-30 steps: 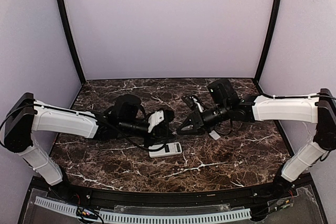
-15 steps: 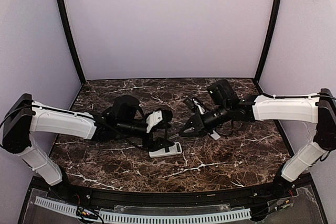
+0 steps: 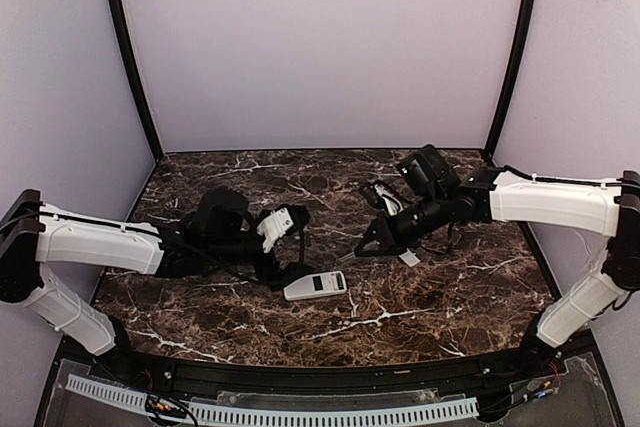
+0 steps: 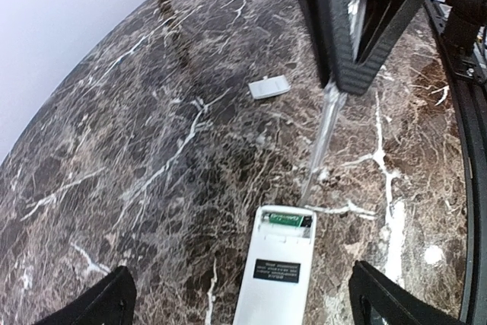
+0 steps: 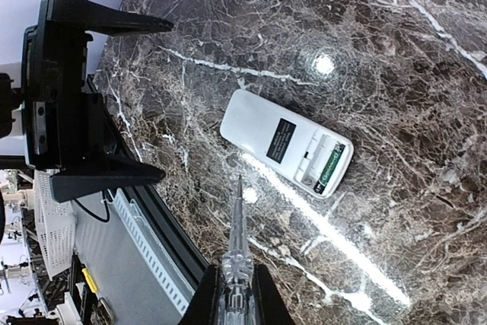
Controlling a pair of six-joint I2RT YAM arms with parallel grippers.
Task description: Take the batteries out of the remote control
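Remote control lying left-right (open bay rightward), left claw agape, empty, right claw pinching probe.

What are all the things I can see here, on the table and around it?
remote control: one, white, lying back-up near the front middle of the table, battery bay open
battery: one visible, green wrap, in the open bay; a second cannot be made out
cover plate: one, white, flat on the table beyond the remote control, on the right arm's side
clear pointed tool: one, transparent, tip aimed toward the remote control
table: one, dark brown marble with white veins
left gripper: one, black, open, beside the remote control, holding nothing
right gripper: one, black, shut on the clear pointed tool
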